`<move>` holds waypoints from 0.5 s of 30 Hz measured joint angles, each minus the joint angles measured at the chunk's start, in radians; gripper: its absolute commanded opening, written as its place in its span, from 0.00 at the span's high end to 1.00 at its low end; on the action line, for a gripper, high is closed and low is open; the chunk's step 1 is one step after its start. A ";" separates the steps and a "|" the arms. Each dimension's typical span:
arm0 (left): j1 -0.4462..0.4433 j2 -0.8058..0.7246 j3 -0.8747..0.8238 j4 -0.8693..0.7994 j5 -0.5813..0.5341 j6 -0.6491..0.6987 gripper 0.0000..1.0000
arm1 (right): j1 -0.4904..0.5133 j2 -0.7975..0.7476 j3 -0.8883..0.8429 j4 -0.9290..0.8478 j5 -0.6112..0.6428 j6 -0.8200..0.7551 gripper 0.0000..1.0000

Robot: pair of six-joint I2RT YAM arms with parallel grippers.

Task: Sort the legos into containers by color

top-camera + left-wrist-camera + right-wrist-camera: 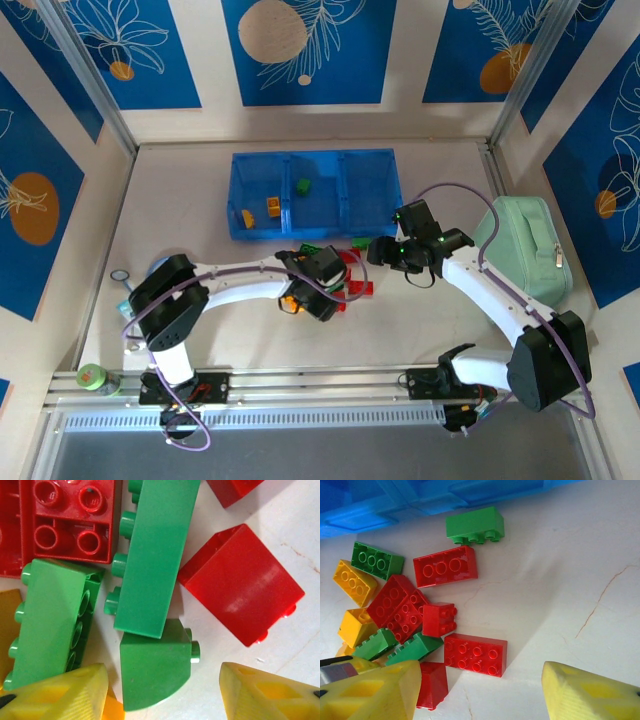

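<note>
The legos lie in a loose pile (350,272) in front of the blue tray of containers (372,160). Two orange bricks (246,216) sit in the left compartment and one green brick (302,186) in the middle one. My left gripper (162,676) hangs low over the pile, open, its yellow fingers (60,695) either side of a small green curved brick (155,672) without touching it. A long green brick (150,555) and a red brick (240,582) lie just beyond. My right gripper (480,682) is open over bare table, just short of a red eight-stud brick (475,653).
A pale mint-green zippered pouch (525,250) lies at the right, close to the right arm. A green tape roll (92,377) and a small ring (120,275) sit at the left edge. The tray's near wall (420,500) runs just behind the pile.
</note>
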 measured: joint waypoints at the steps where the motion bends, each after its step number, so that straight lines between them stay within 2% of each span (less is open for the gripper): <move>1: 0.000 0.005 0.005 0.000 -0.004 0.000 0.40 | 0.000 0.000 0.000 0.001 0.000 0.000 0.34; 4: 0.000 0.020 0.022 0.001 -0.008 0.000 0.42 | 0.000 0.005 0.000 0.009 0.000 0.000 0.34; 10: 0.000 0.045 0.042 -0.011 -0.026 0.002 0.60 | 0.000 0.010 0.000 0.013 0.000 0.000 0.34; 15: 0.000 0.043 0.049 -0.040 -0.046 0.008 0.65 | 0.000 0.010 -0.006 0.021 0.000 0.000 0.35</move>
